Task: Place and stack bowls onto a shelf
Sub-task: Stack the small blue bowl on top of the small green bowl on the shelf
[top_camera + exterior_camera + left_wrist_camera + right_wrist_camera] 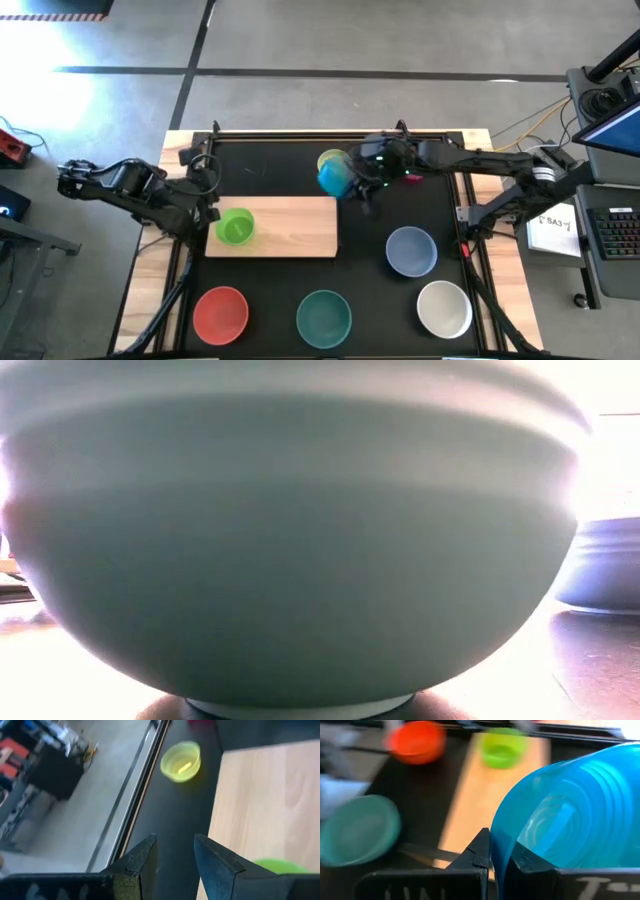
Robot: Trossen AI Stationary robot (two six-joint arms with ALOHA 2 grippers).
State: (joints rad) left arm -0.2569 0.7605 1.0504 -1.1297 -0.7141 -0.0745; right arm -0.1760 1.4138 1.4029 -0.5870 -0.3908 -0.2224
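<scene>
The cyan bowl is pinched by its thin rim in the closed right end effector above the shelf's far edge, so it could slip out and fall; the open left end effector holds nothing.

You are in a robotics lab: grey concrete floor with taped lines, loose cables, a black keyboard beside a laptop screen.

I see a shelf made of light wood with smooth grain lines. The surface under it is black and matt. The cyan bowl in my right hand is shiny see-through plastic with ring lines. The green bowl looks like smooth plastic. The teal bowl looks smooth with a soft shine.
</scene>
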